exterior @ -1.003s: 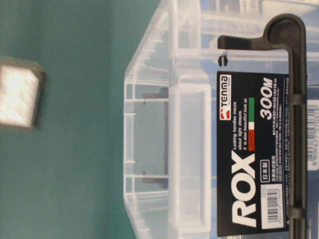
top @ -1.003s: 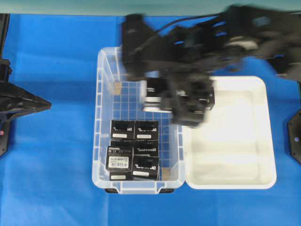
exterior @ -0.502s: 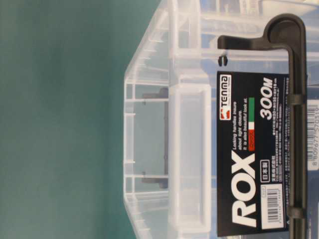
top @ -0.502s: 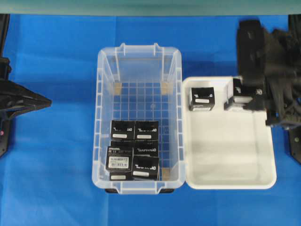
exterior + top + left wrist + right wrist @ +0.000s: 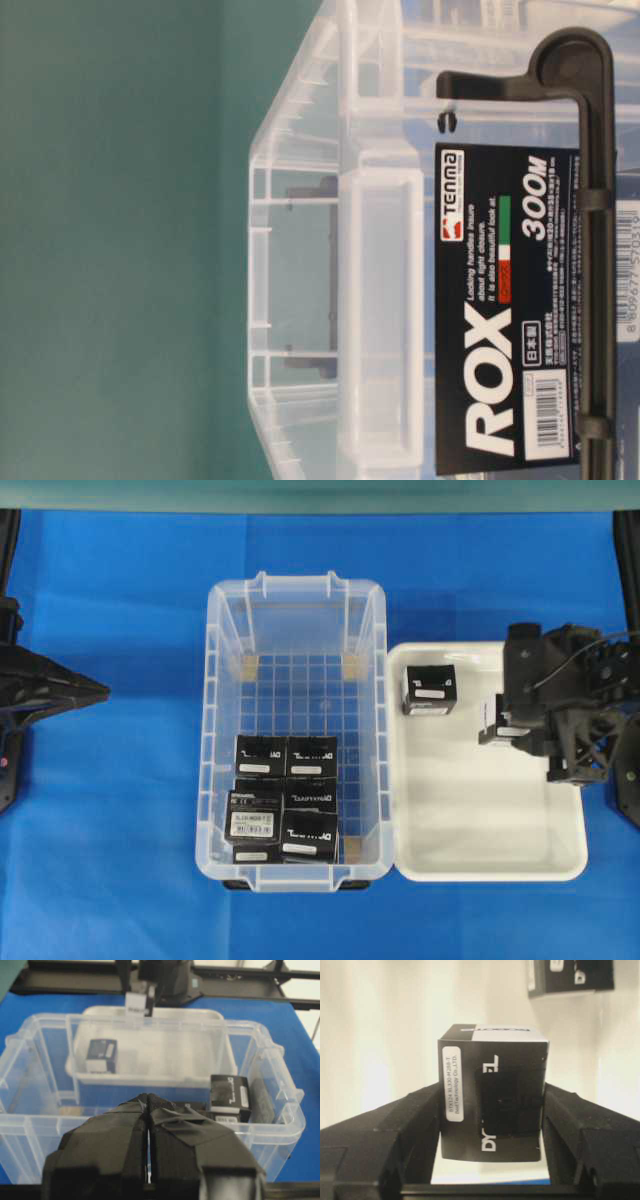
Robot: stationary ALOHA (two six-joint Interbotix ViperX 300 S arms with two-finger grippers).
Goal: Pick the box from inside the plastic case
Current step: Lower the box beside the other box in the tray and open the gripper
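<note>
My right wrist view shows what the overhead hides: my right jaws are closed on the box, a finger pressed flat against each side, its white label strip along the left edge of the face toward the camera. From overhead that box is only a sliver poking out beside my right arm, above the white tray on its right side. Whether its base touches the tray floor I cannot tell.

My left wrist view shows my left jaws pressed together with nothing between them, held outside the plastic case and pointing toward it. Overhead they sit at the far left edge, well apart from everything.

The table-level view gives only the case's clear end wall, its black latch and a black "ROX" label.

The plastic case stands on the blue desk, touching the tray's left side. A cluster of black boxes fills its near end, one lying on others. A single black box rests in the tray's far left corner.
</note>
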